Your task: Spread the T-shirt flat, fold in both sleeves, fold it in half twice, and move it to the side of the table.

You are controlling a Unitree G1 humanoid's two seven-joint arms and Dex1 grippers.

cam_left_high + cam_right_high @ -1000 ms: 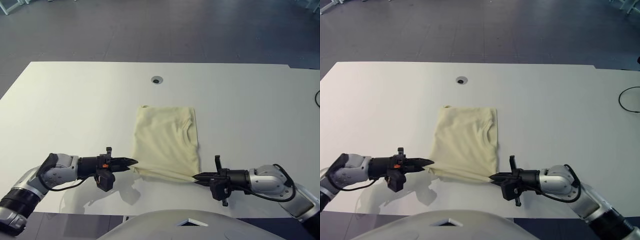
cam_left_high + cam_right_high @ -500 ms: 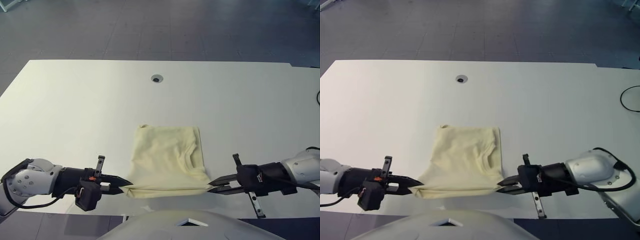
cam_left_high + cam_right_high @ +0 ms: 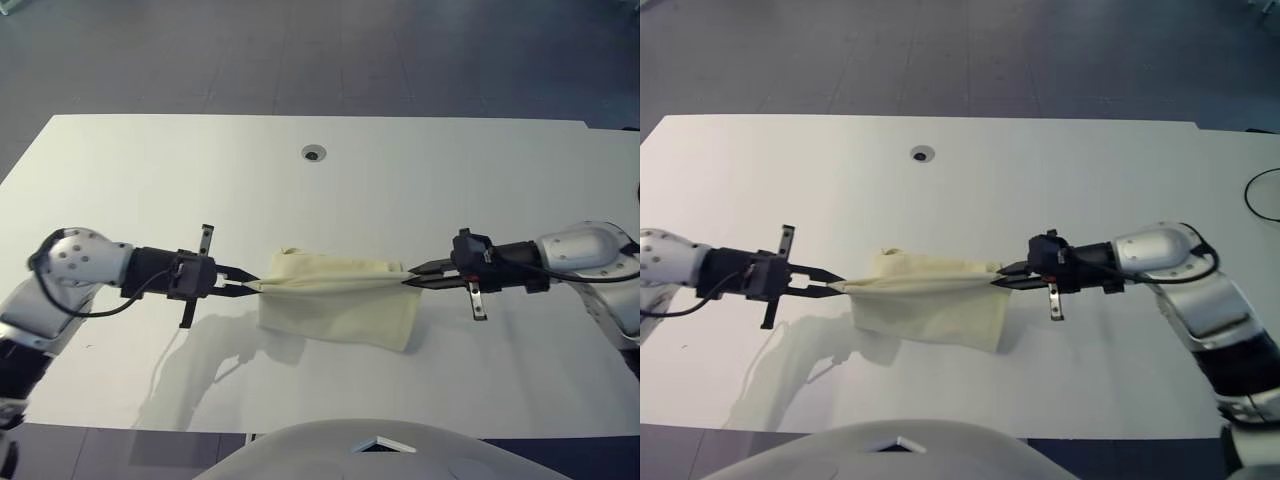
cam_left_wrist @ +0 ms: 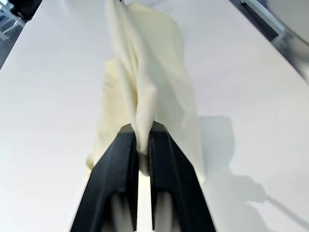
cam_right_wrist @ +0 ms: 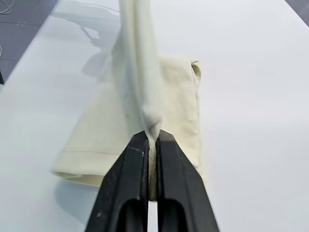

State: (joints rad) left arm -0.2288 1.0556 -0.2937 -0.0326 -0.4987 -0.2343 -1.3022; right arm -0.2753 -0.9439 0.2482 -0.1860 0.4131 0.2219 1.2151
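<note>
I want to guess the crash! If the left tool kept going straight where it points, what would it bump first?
The left tool would push into the T-shirt it pinches, stretched ahead; past that, probably the right tool, pointing back at it.

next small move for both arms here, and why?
Probably carry the held edge away from the robot and lower it onto the shirt's far edge. The left end effector and right end effector are each shut on a corner of the T-shirt. That edge is stretched taut between them above the table with the rest draped beneath, so the fold looks half done.
</note>
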